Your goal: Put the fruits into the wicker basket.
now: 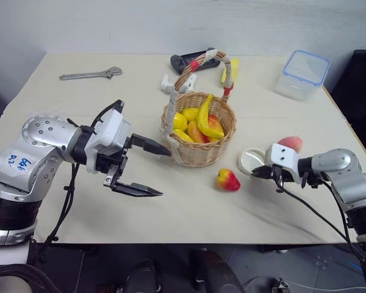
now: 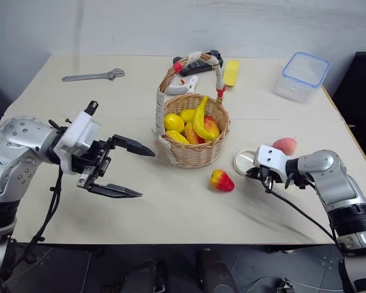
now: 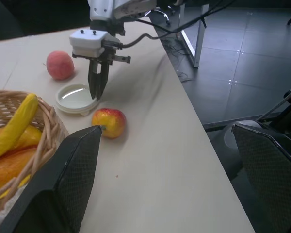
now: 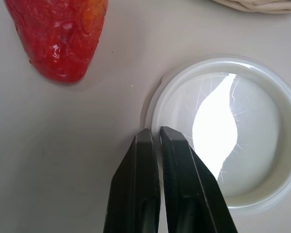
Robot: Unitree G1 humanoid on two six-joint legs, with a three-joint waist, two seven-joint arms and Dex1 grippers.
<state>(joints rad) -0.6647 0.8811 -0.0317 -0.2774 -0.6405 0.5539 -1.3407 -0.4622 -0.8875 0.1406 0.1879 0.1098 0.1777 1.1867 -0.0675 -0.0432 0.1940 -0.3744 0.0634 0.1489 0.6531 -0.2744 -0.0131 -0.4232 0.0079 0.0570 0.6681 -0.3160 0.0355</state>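
Black-and-white, our left gripper hovers above the table with its fingers spread wide and holding nothing, just left of the wicker basket, which carries yellow bananas and lemons. Before the basket, on the table, lies the red-and-yellow apple. Right of it, our right gripper has its fingers pressed together, empty, tips at the rim of the white lid. The pink peach sits just beyond that hand.

Right gripper closed at white lid rim, apple beside, peach beyond, wicker basket nearby
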